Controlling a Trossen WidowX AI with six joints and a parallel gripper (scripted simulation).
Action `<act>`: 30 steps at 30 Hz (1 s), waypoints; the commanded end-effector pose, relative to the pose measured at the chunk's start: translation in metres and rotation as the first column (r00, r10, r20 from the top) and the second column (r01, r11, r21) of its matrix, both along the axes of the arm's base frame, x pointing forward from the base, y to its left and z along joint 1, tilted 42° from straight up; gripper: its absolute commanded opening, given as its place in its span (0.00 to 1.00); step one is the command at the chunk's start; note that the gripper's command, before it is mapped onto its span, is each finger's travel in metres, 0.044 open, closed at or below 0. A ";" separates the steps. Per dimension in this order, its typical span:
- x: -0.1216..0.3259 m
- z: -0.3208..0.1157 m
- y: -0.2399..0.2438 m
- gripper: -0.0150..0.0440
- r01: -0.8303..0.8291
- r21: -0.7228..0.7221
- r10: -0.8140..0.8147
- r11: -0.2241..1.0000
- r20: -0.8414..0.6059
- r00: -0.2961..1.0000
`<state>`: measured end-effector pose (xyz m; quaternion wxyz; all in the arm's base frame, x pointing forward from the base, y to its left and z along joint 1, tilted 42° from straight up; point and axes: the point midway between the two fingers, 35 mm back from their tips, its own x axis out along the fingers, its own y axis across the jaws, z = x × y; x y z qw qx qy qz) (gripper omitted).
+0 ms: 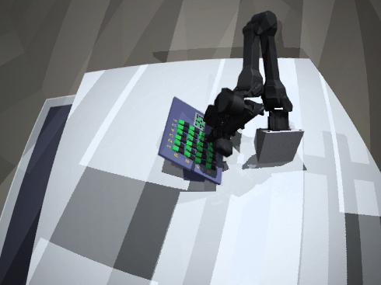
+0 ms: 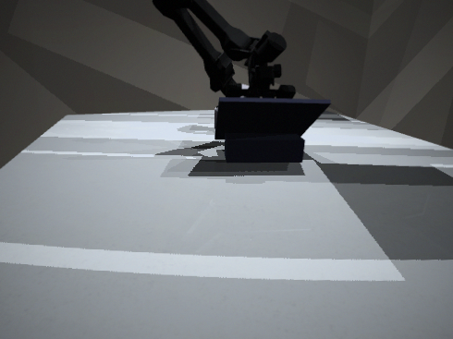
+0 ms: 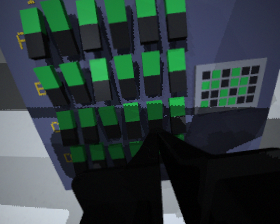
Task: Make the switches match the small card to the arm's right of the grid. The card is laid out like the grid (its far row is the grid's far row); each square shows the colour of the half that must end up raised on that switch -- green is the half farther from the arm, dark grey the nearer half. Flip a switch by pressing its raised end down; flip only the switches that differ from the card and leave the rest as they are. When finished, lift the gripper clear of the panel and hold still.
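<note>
Presumably pressing next | my gripper has its tips together, empty, making one narrow prodder | it's over the nearer rows of the panel, tilted perhaps for reach | card on the panel's right, readable beside the switches

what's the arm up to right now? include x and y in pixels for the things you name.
The arm is working on a tilted panel (image 1: 168,145) (image 2: 268,117) (image 3: 225,30) of green-and-dark switches, to be set to match the small card (image 1: 195,126) (image 3: 199,90) mounted on it. Its gripper (image 1: 210,139) (image 3: 155,132) is shut with nothing in it, fingertips over the near rows, around C and D, toward the card side. Whether they touch a switch, I can't tell. The gripper isn't lifted clear, so it doesn't look finished.
</note>
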<state>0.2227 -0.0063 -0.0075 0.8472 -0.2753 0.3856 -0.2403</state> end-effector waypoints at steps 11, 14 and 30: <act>-0.033 0.035 0.039 0.25 0.011 0.009 -0.011 1.000 -0.011 1.000; -0.033 0.035 0.039 0.25 0.011 0.009 -0.011 1.000 -0.011 1.000; -0.045 -0.033 0.088 0.25 0.010 0.019 -0.010 1.000 -0.016 1.000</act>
